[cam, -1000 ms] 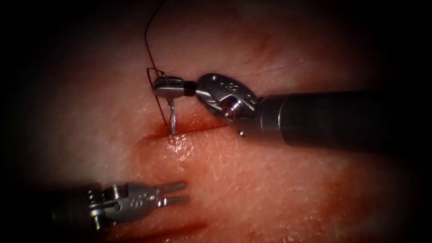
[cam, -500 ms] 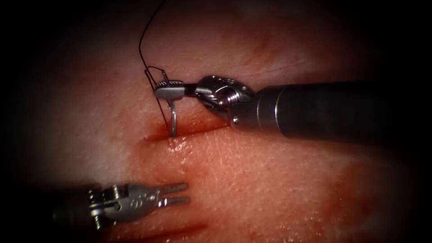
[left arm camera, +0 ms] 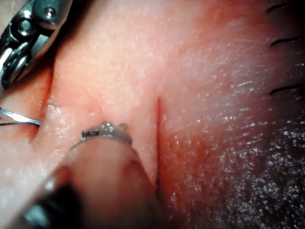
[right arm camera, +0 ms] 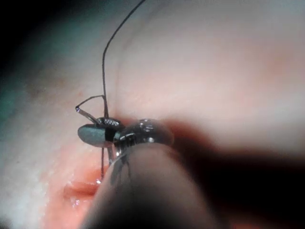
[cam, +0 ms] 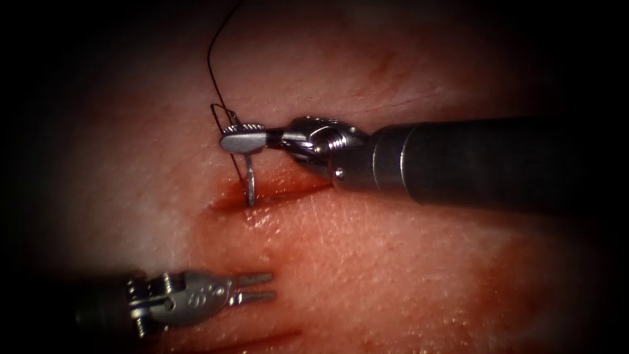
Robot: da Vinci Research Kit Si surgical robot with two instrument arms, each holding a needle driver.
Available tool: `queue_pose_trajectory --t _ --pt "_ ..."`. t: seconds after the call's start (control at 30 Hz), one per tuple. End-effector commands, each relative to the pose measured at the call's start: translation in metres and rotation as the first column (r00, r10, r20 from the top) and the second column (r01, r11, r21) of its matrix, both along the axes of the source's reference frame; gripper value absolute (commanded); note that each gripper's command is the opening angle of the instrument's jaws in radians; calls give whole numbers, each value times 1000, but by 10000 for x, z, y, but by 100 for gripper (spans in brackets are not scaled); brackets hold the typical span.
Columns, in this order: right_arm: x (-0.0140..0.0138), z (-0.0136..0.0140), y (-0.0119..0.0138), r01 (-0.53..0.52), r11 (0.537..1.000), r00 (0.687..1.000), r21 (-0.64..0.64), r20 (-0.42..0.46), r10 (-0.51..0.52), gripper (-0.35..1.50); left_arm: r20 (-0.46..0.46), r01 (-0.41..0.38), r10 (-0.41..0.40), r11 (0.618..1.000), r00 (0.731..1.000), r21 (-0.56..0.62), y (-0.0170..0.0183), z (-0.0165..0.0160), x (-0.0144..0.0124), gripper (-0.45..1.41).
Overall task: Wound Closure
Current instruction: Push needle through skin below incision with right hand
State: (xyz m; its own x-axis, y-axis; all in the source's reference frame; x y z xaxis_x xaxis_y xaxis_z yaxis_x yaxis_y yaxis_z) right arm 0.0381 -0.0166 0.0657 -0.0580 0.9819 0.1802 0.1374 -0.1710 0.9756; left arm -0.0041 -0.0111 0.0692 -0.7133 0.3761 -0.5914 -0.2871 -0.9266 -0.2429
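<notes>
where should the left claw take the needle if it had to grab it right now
Probably on the short bare stretch of the needle between the right claw, which is shut on it near its thread end, and the cut. The tip meets the tissue at the cut. The open, empty left claw would likely come up from below, staying off the thread.

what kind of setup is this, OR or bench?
Looks like a bench suturing rig, not an OR: a slab of tissue with a cut, the right tool holding a curved needle near its thread end, the left tool open, holding nothing.
</notes>
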Motion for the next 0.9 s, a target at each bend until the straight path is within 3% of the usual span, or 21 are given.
queue_pose_trajectory --t 0.03,0.5,0.8,0.9 --pt "9 1 -1 10 1000 1000 28 -10 -10 -35 0 0 0 1000 1000 -1 1 5 -5 -10" --pt "17 3 -27 67 969 996 238 -65 -53 -35 1 -2 2 1000 1000 -1 1 5 -3 -11" --pt "15 3 -23 46 965 998 257 -56 -33 -35 -1 -3 3 1000 1000 1 0 4 -3 -11" --pt "10 -1 -10 -35 991 999 128 5 34 -35 -2 -3 3 1000 1000 1 0 4 -3 -11"
